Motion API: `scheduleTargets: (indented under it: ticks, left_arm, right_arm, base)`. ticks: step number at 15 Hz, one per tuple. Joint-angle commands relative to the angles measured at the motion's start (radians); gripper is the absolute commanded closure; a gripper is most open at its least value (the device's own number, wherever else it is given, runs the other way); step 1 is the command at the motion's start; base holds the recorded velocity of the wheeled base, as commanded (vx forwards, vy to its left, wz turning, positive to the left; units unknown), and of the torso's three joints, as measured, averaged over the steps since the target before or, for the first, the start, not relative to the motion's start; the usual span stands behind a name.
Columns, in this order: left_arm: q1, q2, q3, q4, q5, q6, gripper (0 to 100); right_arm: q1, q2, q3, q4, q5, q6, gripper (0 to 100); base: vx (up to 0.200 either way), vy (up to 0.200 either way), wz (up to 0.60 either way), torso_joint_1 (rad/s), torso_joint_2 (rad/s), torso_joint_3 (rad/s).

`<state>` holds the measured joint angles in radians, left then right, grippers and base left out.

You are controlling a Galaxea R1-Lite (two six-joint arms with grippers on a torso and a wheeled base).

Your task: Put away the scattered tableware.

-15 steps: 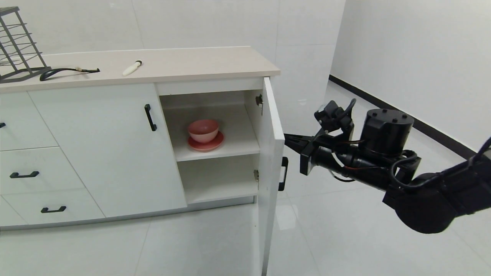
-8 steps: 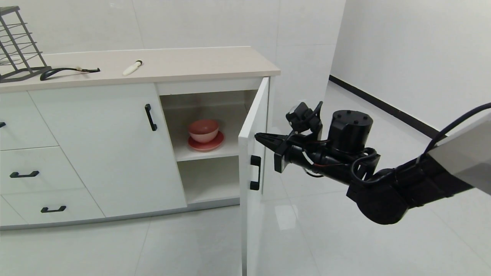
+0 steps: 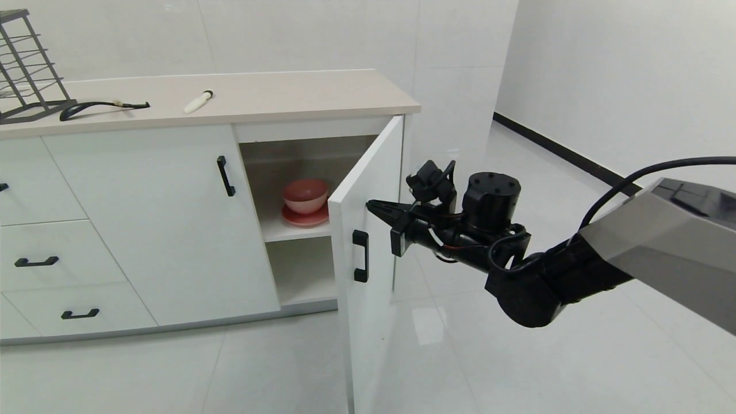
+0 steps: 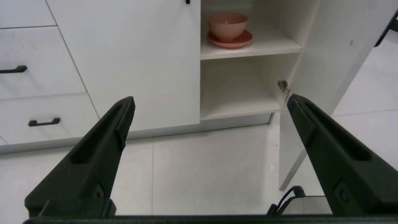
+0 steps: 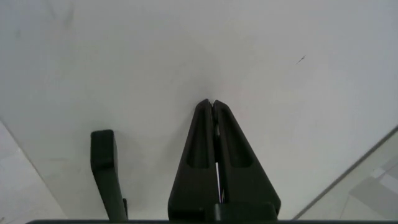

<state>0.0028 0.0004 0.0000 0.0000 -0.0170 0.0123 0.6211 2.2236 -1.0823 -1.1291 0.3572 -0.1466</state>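
A pink bowl (image 3: 304, 195) sits on a pink plate (image 3: 305, 217) on the upper shelf of the open cupboard; the bowl (image 4: 227, 26) and plate (image 4: 230, 41) show again in the left wrist view. The white cupboard door (image 3: 368, 253) stands half open, with a black handle (image 3: 360, 256) on its outer face. My right gripper (image 3: 371, 204) is shut, its tips pressed against the door's outer face just above and beside the handle (image 5: 107, 171); my right gripper (image 5: 212, 103) holds nothing. My left gripper (image 4: 208, 109) hangs open over the floor in front of the cupboard.
On the countertop (image 3: 287, 95) lie a white-handled utensil (image 3: 198, 102) and a black curved utensil (image 3: 100, 106), beside a dark wire rack (image 3: 26, 63). Drawers with black handles (image 3: 35, 262) are at the left. White tiled floor (image 3: 517, 356) lies open to the right.
My right arm has pushed left against the door, swinging it from wide open to about half shut, so it now hides part of the shelves.
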Motion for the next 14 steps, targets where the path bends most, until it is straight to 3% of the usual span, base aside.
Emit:
scheduleTargets:
  ticks: [1,8,12,14]
  left_arm:
    - [0.0,0.001,0.0,0.0,0.0,0.0,0]
    - [0.0,0.001,0.0,0.0,0.0,0.0,0]
    - [0.0,0.001,0.0,0.0,0.0,0.0,0]
    - [0.0,0.001,0.0,0.0,0.0,0.0,0]
  right_arm:
    - [0.012,0.044,-0.042,0.0,0.0,0.001,100]
    - [0.014,0.108,-0.131,0.0,-0.001,0.002,100]
    - [0.012,0.131,-0.172,-0.011,-0.004,0.021,100]
    - [0.014,0.059,-0.094,-0.034,-0.02,0.022,100]
  base:
    - [0.0,0.0,0.0,0.0,0.0,0.0]
    - [0.0,0.2,0.0,0.0,0.0,0.003]
    - [0.0,0.0,0.0,0.0,0.0,0.0]
    - [0.0,0.0,0.0,0.0,0.0,0.0]
